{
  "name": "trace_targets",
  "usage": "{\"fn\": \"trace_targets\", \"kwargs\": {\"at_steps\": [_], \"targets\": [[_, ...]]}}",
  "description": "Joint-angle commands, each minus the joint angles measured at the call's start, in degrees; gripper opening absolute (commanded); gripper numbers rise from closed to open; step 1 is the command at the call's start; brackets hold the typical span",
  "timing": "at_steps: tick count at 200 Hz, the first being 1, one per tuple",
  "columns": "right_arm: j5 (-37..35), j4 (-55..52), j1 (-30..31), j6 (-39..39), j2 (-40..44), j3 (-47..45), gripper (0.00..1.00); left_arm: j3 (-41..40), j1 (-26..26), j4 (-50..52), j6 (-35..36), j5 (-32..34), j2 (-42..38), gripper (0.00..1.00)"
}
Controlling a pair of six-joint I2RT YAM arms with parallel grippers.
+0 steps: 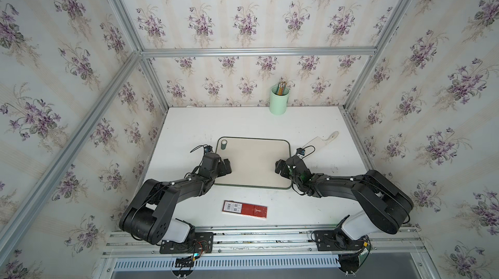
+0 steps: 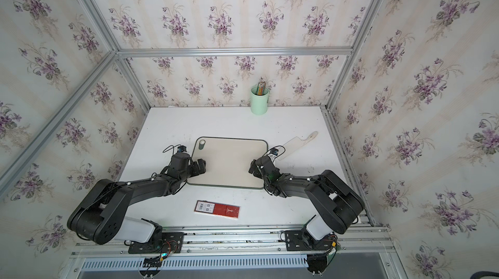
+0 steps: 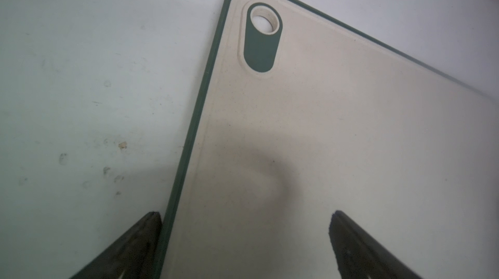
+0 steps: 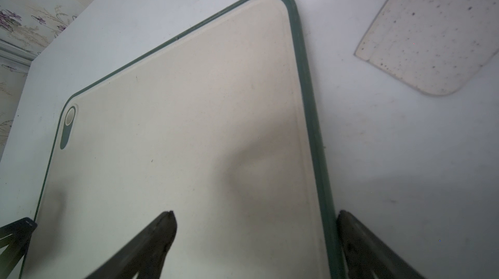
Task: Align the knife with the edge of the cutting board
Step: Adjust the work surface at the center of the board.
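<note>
- The cutting board point(image 1: 253, 167) lies flat in the middle of the counter point(image 1: 189, 129), its oval hole at the far left corner.
- The knife point(image 1: 320, 142) lies on the counter off the board, just beyond its far right corner. It is slanted to both nearby edges, with the handle pointing away from the board. Blade and rim are near each other but apart.
- The right end effector point(image 4: 255, 214) is spread wide and holds nothing. It straddles the board's right rim, one finger over the beige surface and one outside it over the counter.
- The left end effector point(image 3: 244, 215) is likewise wide open and empty, straddling the board's left rim, well apart from the knife.
- A red box point(image 1: 245, 209) lies off the board's near edge, and a mint cup of pencils point(image 1: 279, 99) stands well beyond its far edge. Neither is in the way.
- Step in hand, as I judge it: the approach. The knife is untouched and not yet aligned.
- The next move probably falls to the right arm, which is nearer. It must travel from the board's right rim toward the far corner and take the knife, preferably by the thicker handle, since the blade lies flush.
- The knife then needs turning until its length runs parallel to the board's right edge, set close alongside it.
</note>
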State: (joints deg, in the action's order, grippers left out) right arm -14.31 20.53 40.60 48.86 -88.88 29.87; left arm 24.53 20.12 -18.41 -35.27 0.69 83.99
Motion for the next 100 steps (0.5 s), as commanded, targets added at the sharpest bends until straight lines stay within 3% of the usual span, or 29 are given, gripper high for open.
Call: {"fn": "trace_targets", "kwargs": {"at_steps": [1, 100], "targets": [[12.6, 2.2, 0.4, 2.1, -0.8, 0.2, 0.96, -0.8, 1.2, 11.5, -5.6, -19.0, 1.5, 0.99], [11.3, 0.8, 0.0, 2.4, -0.3, 0.9, 1.0, 2.3, 1.2, 18.5, -4.5, -13.2, -0.6, 0.99]]}}
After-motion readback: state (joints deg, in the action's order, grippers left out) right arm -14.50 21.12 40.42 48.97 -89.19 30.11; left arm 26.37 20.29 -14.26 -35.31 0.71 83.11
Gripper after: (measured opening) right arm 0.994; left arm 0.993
